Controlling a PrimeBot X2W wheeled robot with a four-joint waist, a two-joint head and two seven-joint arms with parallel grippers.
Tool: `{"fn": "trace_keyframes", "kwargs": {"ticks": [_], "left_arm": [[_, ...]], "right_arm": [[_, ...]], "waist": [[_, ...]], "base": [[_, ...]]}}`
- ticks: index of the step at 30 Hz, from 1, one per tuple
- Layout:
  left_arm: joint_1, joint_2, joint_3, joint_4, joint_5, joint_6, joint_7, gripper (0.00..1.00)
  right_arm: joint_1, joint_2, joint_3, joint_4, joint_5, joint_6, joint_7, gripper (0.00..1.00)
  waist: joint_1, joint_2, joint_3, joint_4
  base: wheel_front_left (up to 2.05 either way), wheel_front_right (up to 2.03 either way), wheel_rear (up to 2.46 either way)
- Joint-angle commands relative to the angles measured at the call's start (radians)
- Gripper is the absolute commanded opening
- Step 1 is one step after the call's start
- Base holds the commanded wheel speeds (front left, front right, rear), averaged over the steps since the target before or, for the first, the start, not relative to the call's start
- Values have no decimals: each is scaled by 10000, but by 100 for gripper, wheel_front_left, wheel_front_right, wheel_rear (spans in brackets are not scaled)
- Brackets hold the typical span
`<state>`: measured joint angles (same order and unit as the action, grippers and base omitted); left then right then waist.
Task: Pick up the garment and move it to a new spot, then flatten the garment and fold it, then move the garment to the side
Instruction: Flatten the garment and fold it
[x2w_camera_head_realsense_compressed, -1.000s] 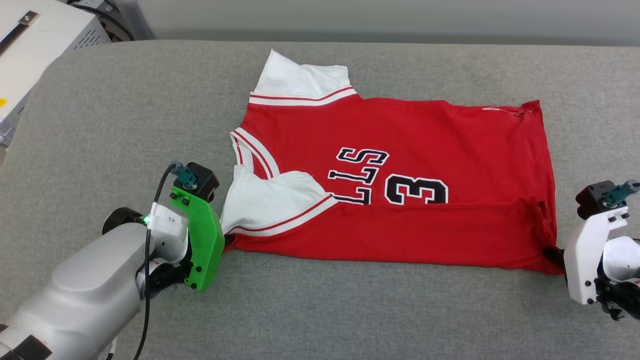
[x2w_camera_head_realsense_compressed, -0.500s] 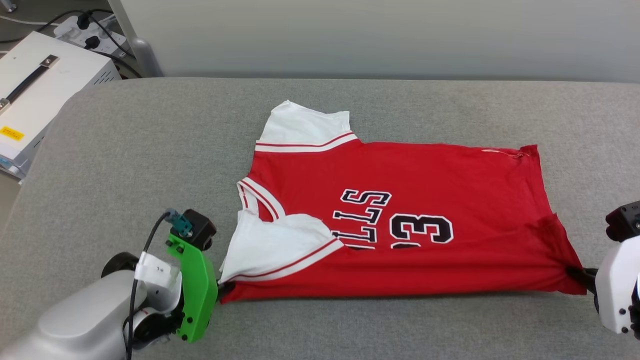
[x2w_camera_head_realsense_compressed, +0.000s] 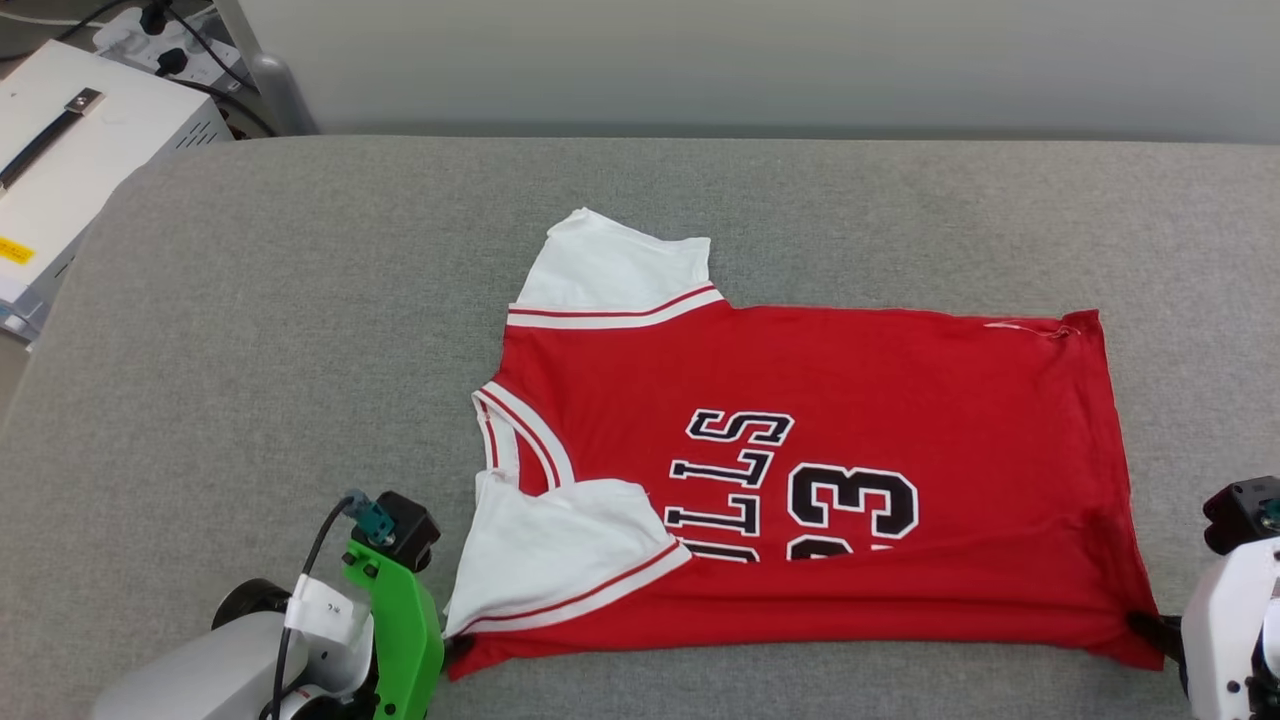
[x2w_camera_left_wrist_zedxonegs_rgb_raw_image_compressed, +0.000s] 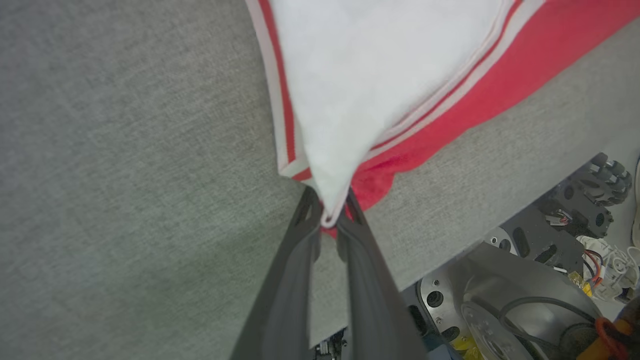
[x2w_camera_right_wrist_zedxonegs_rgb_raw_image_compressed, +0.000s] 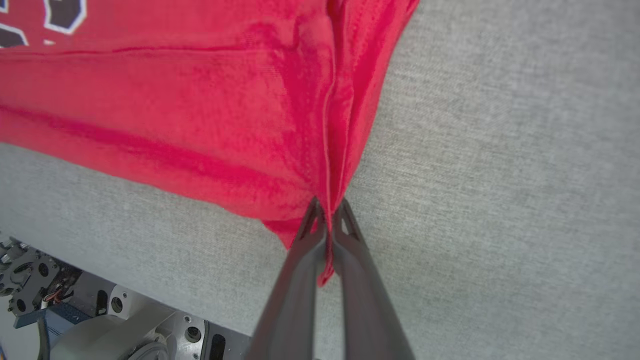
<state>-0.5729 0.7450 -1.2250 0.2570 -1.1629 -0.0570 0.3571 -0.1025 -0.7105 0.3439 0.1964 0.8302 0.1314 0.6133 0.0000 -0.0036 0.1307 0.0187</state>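
Red garment (x2w_camera_head_realsense_compressed: 850, 380), black white-outlined "LLS", "23"

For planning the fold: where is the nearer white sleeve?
Head view, lower left: the nearer white sleeve lies onto the red jersey, its tip in the left gripper.

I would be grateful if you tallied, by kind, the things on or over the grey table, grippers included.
jersey: 1
grippers: 2 (left gripper, right gripper, fingers of each shut on the jersey)
total: 3
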Motion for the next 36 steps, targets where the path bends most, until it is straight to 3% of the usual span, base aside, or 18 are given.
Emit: {"fn": "trace_keyframes", "kwargs": {"ticks": [1, 4, 5, 6, 7, 8, 16, 17, 25, 31, 36], "left_arm": [[98, -88, -22, 213, 10, 54, -28, 0], [63, -310, -3, 595, -5, 28, -104, 0], [54, -376, 23, 712, -15, 18, -169, 8], [49, -417, 51, 800, -15, 16, -246, 83], [41, -437, 77, 869, -2, 0, -331, 100], [29, -440, 127, 934, 13, -17, -465, 100], [-448, 142, 698, 475, 365, 174, -1397, 100], [-918, 327, 1067, 236, 817, 542, -2045, 100], [-2507, 122, 1809, 132, 1926, 1260, -3194, 100], [-3974, -355, 2204, 727, 2277, 1138, -3355, 100], [-5442, -880, 2296, 1677, 2626, 714, -3191, 100]], "right_arm": [[1, 129, -10, 177, -126, -7, 43, 0], [-118, 367, 67, 500, -271, -7, 50, 0], [-154, 423, 59, 583, -291, -7, 6, 5], [-177, 454, 43, 625, -322, -7, -79, 38], [-205, 473, 20, 641, -362, -7, -208, 49], [-237, 487, -49, 660, -424, -7, -427, 100], [-341, 520, -866, 93, -1072, -7, -2498, 100], [-458, 908, -1713, -140, -1677, -7, -3675, 100], [-605, 2664, -3706, -1532, -3645, -7, -5863, 100], [-729, 3948, -4305, -2680, -4878, -7, -6774, 100], [-887, 4495, -4212, -3366, -5594, -7, -7491, 100]], "waist": [[0, 36, 123, -5], [0, 36, 183, 13], [0, 36, 175, 25], [0, 36, 154, 37], [0, 36, 120, 46], [0, 36, 48, 62], [0, 36, -401, 105], [0, 36, -413, 79], [0, 36, 146, -312], [0, 36, 942, -766], [0, 36, 1667, -1132]], "base": [[0, 0, 0], [0, 0, 0], [0, 0, 0], [0, 0, 0], [0, 0, 0], [0, 0, 0], [0, 0, 0], [0, 0, 0], [0, 0, 0], [0, 0, 0], [0, 0, 0]]}}
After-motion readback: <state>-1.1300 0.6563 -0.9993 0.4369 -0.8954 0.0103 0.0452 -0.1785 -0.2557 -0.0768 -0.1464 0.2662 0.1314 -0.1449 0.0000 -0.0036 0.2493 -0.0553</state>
